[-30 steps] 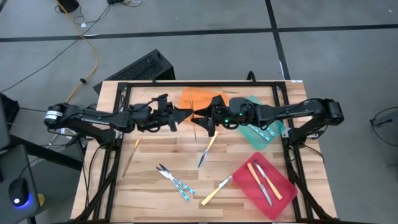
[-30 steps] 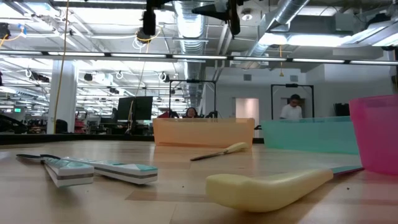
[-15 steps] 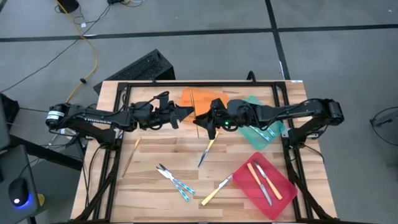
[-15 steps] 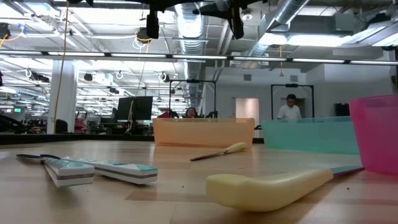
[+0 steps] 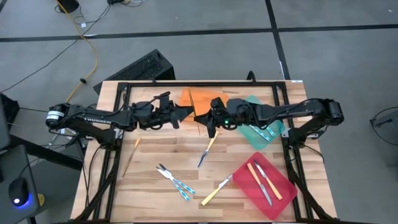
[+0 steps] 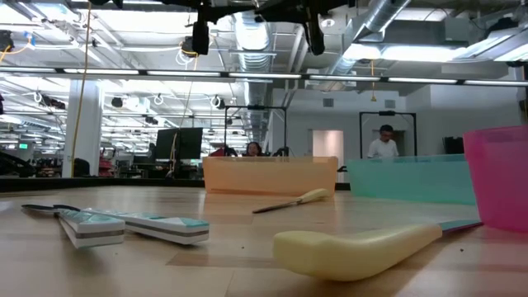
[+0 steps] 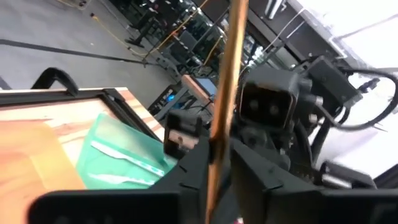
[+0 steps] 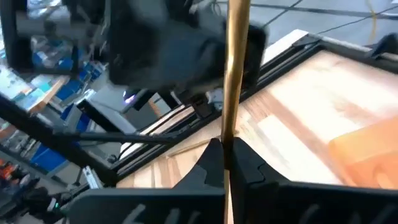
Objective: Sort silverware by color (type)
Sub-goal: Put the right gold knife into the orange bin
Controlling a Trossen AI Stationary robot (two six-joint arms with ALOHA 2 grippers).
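Note:
High over the middle of the table my left gripper [image 5: 188,114] and my right gripper [image 5: 199,116] meet tip to tip. The right one is shut on one slim gold utensil [image 7: 231,56], which also shows in the right wrist view [image 8: 237,56]. On the table lie another gold utensil [image 5: 130,157], a yellow-handled knife [image 5: 208,150], two blue-handled pieces [image 5: 176,181] and a yellow-handled fork [image 5: 216,190]. My left gripper is starting to open its two fingers around the gold utensil's shaft [image 7: 215,138], coming level from the table's left. The shaft runs across the fingers and is lifted clear of the table. My right gripper pinches the same shaft [image 8: 227,132] between its two fingers, coming almost level from the table's right. The shaft crosses the fingers, and both its ends stick out free.
An orange tray [image 5: 202,98] lies under the grippers at the far middle. A green tray [image 5: 264,130] with blue-handled pieces is at the right, and a red tray [image 5: 281,188] with yellow-handled pieces is at the near right. A black frame [image 5: 121,93] borders the table.
My right gripper has shut its wide-open fingers on the gold utensil that my left gripper held up. Both arms have stayed over the middle of the table, and the utensil has kept its place.

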